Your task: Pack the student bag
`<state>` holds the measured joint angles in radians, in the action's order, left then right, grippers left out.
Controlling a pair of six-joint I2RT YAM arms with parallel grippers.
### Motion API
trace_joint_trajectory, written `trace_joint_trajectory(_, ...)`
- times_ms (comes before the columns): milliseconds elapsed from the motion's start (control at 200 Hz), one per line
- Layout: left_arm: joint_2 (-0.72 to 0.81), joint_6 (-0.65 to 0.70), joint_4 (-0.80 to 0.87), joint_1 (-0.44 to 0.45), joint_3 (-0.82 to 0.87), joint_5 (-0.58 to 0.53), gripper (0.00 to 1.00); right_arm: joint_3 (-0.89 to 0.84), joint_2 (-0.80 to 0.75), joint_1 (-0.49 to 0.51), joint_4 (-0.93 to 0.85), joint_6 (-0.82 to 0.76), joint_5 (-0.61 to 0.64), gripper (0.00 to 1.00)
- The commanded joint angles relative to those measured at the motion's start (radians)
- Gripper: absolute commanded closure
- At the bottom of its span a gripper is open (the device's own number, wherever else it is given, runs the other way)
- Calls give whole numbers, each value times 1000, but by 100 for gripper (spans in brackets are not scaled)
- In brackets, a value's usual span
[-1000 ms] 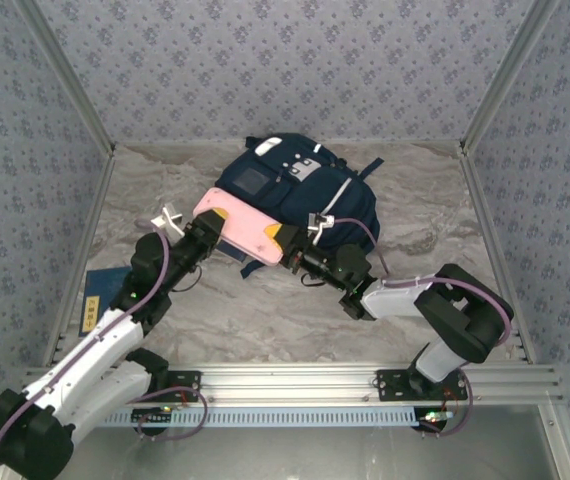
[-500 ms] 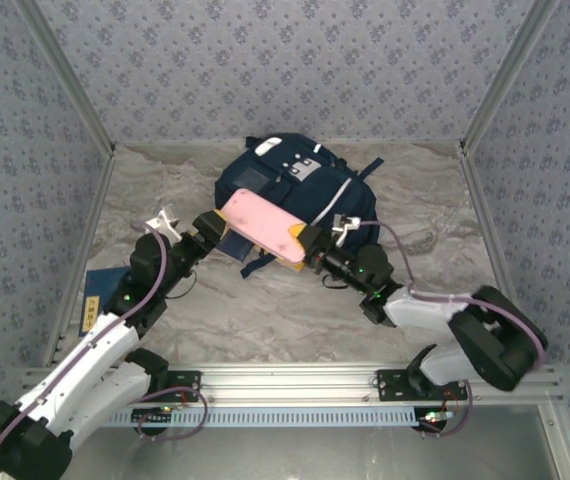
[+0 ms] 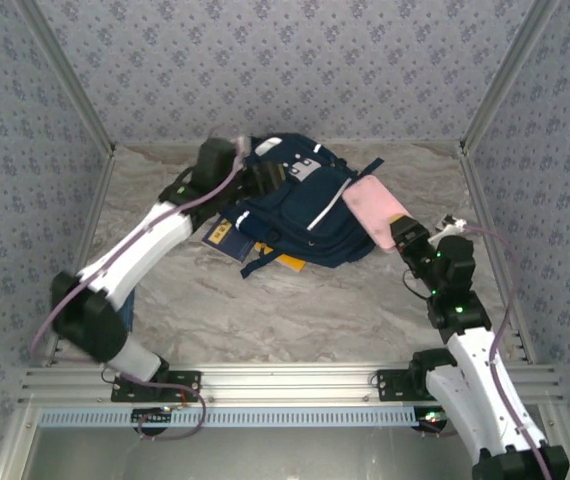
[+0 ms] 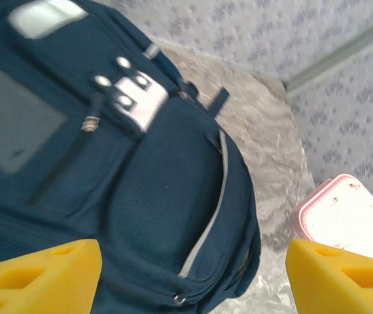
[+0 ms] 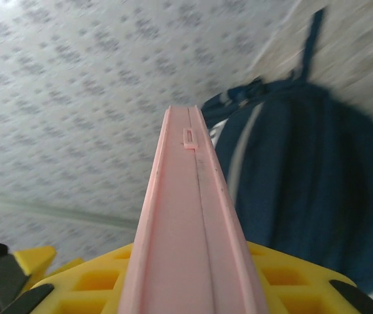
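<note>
The student bag [image 3: 300, 215] lies flat at the back of the table [image 3: 265, 310], the left gripper [image 4: 193, 278] spread wide over its top (to tug it open, I'd guess), while the right gripper [image 3: 403, 236] clamps a pink case [image 3: 373, 207] just beside it, ready to go in.

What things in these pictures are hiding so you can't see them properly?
- Top external: what is inside the student bag; its own fabric covers it.
- Top external: the flat yellow-and-blue things under the bag; the bag covers most of them.
- Left wrist: the pink box, cut off by the right edge.
- Right wrist: the bag is blurred, and the box in the right gripper blocks the middle.
</note>
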<state>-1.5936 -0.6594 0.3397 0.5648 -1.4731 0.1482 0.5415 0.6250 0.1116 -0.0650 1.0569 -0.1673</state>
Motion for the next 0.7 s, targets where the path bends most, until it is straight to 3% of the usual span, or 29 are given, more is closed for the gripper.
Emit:
trace_joint_trajectory(0, -186, 142, 194, 34, -221, 127, 26, 74, -30, -70, -288, -146, 54, 74)
trace_joint_trajectory(155, -479, 209, 315, 72, -571, 169, 28, 47, -77, -148, -326, -170, 59, 74)
trace_joint_trajectory(365, -822, 214, 453, 100, -996, 239, 33, 21, -70, -181, -312, -212, 27, 74)
trace_joint_trajectory(500, -944, 158, 404, 104, -1096, 315, 37, 12, -54, -184, -285, -232, 1, 74)
trace_joint_trajectory(695, -995, 130, 344, 113, -1101, 340, 40, -20, -22, -187, -234, -227, -50, 74)
